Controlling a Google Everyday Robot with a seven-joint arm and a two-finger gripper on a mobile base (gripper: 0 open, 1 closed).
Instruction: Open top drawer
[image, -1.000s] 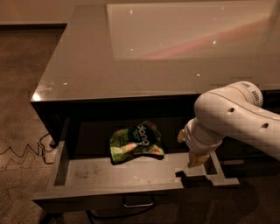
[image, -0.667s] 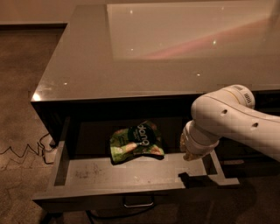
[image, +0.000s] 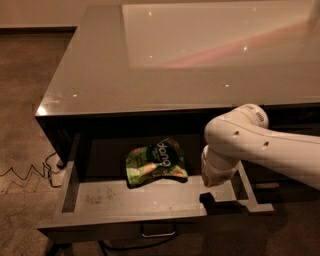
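Note:
The top drawer (image: 112, 197) stands pulled out from under the counter, with its grey floor and walls showing. Its metal loop handle (image: 158, 233) shows at the bottom edge of the front. My gripper (image: 214, 179) is at the end of the white arm (image: 260, 147). It hangs just above the right part of the drawer, beside a small divider (image: 220, 196). A green snack bag (image: 156, 161) lies flat in the drawer, left of the gripper and apart from it.
A glossy grey counter top (image: 150, 75) spans the view above the drawer. A cable (image: 25, 172) lies on the floor at the left by the cabinet's corner. A dark neighbouring cabinet front (image: 280, 175) is behind the arm at the right.
The arm's end has moved down and slightly left, away from the drawer's right front edge. The drawer stays open and the bag has not moved.

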